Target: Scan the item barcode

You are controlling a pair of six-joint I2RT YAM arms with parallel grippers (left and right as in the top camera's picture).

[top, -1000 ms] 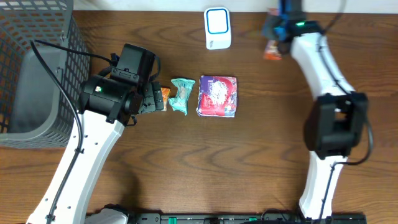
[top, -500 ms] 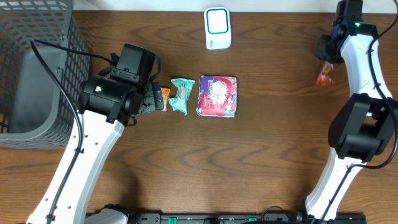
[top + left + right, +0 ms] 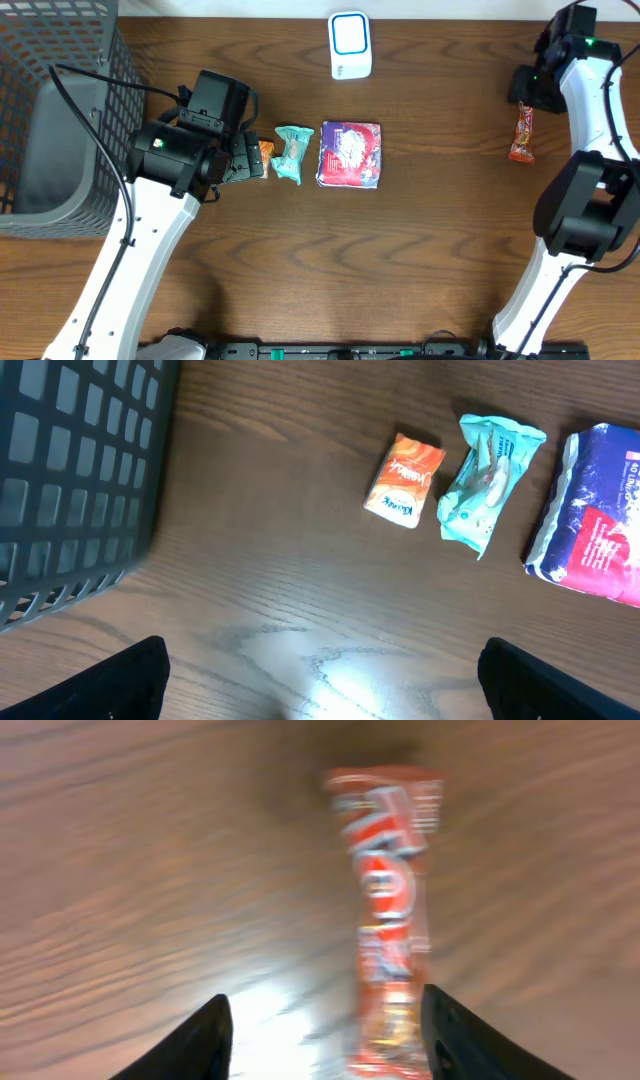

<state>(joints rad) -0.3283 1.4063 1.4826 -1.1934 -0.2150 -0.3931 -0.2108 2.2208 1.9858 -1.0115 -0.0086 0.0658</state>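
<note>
Right wrist view: my right gripper (image 3: 325, 1025) stands half open, holding nothing; red snack packet (image 3: 390, 920) lies flat directly beneath it. Judged light, crinkly, slippery; pinch across its narrow middle.

- The red-and-white snack wrapper (image 3: 385, 910) is blurred in the right wrist view. Its print is unreadable, and its 6 o'clock end is cut off.
- The blue-and-red crinkled packet (image 3: 595, 530) runs off at 3 o'clock in the left wrist view.
- The small orange packet (image 3: 265, 150) is largely hidden under the black left arm (image 3: 190, 150) overhead.
- The grey mesh basket (image 3: 90, 60) is cropped at 9 o'clock.
</note>
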